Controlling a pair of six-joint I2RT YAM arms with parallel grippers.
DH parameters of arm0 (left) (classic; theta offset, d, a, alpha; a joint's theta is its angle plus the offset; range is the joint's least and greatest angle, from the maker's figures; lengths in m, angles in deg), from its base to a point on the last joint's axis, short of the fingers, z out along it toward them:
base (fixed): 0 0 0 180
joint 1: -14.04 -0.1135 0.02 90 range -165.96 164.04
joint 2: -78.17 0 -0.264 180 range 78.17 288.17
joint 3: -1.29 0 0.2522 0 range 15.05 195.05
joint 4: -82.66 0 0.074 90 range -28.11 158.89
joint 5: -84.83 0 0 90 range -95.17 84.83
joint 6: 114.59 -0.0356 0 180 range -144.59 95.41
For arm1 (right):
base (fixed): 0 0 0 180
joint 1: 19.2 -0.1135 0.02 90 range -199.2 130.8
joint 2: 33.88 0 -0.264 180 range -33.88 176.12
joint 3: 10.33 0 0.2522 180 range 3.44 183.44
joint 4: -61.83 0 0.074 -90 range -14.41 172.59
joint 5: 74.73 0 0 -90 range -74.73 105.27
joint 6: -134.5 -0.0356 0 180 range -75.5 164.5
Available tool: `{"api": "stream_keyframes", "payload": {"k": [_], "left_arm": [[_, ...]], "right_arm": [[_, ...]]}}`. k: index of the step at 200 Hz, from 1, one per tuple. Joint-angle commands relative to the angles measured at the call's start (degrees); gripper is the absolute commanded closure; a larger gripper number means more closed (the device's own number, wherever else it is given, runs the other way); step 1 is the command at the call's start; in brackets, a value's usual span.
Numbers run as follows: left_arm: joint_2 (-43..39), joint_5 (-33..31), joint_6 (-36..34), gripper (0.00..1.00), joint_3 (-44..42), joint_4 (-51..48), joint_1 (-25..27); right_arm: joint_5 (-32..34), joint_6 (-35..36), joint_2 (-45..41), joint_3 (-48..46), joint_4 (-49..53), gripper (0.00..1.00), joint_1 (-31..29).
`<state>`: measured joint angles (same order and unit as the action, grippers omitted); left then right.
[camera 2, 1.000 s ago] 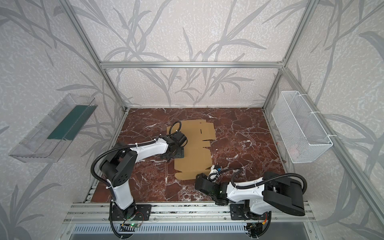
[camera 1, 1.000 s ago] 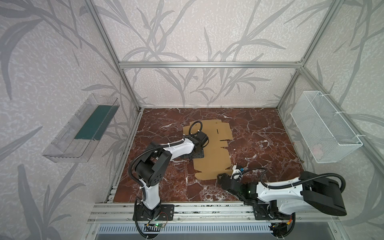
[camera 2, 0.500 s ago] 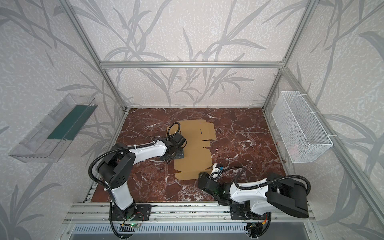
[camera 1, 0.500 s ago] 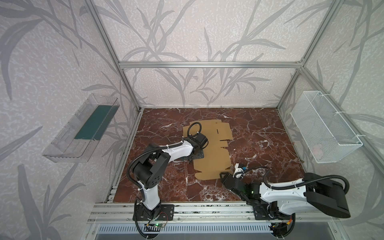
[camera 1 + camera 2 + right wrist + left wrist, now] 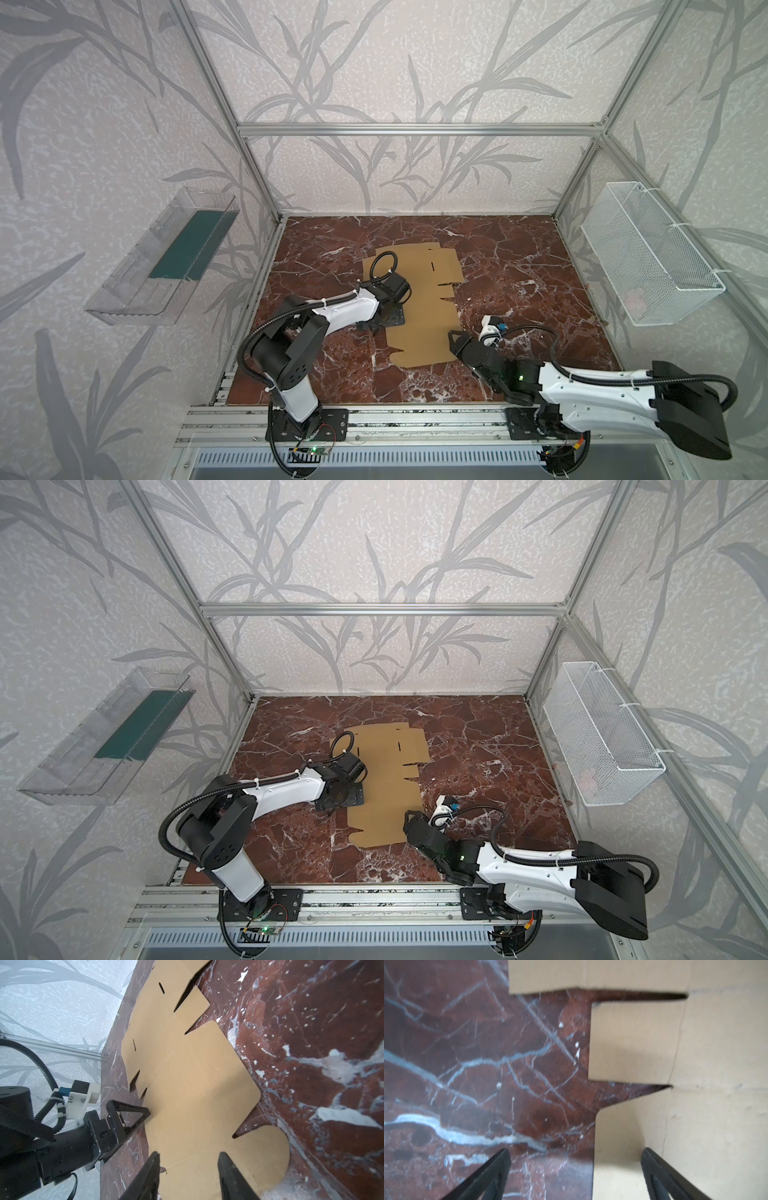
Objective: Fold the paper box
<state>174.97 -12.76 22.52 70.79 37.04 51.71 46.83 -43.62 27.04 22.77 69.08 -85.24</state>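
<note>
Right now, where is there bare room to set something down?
Free: the marble between the paper box and the wire basket, and the near-left strip in front of the box. Crowded: the middle, with left gripper and right gripper at the box's edges.

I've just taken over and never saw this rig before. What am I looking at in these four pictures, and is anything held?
Two white-and-black robot arms stand at the near edge of a marble table. The two wide pictures come from one camera head above; each close-up comes from a camera on an arm's wrist. A flat, unfolded paper box lies on the table. The left gripper is open astride the box's edge; the right gripper is open at its near end. Neither holds anything.
</note>
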Motion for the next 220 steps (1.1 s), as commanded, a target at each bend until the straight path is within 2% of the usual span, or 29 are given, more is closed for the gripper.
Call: {"api": "stream_keyframes", "payload": {"k": [1,24,52,77,92,107,121,164,196,220], "left_arm": [[-4.1,4.1,3.4,0.01,-1.4,-1.9,0.4],[-10.0,3.1,4.2,0.01,-0.9,-4.8,0.6],[-11.4,-3.3,-1.3,0.01,4.8,-8.2,-0.3],[-2.7,-5.8,-9.0,0.01,17.6,-15.1,-2.8],[5.0,-10.4,-11.4,0.01,27.7,-22.0,-3.9],[12.5,-12.3,-14.4,0.01,37.8,-28.4,-5.2],[17.5,-12.5,-16.5,0.01,43.6,-30.3,-6.2],[28.3,-13.0,-19.4,0.01,53.2,-31.8,-9.4],[33.1,-13.3,-20.0,0.01,55.9,-31.4,-10.6],[34.6,-13.3,-19.5,0.01,54.8,-30.8,-10.7]], "right_arm": [[-3.0,0.3,0.3,-0.3,4.6,0.49,0.1],[-7.7,-0.5,0.4,0.1,5.5,0.46,-0.5],[-5.9,-4.1,2.5,1.1,5.8,0.44,-4.7],[-4.5,-7.1,5.1,2.5,7.8,0.42,-7.1],[-4.4,-9.4,6.8,1.7,6.0,0.41,-8.2],[-3.4,-11.5,8.1,1.5,5.4,0.41,-9.7],[-3.0,-12.5,9.2,1.3,4.1,0.40,-10.6],[-2.8,-14.3,11.7,0.5,1.1,0.40,-10.9],[-1.4,-15.4,11.6,0.6,2.3,0.40,-10.8],[-0.2,-15.9,11.2,0.5,2.9,0.40,-10.8]]}}
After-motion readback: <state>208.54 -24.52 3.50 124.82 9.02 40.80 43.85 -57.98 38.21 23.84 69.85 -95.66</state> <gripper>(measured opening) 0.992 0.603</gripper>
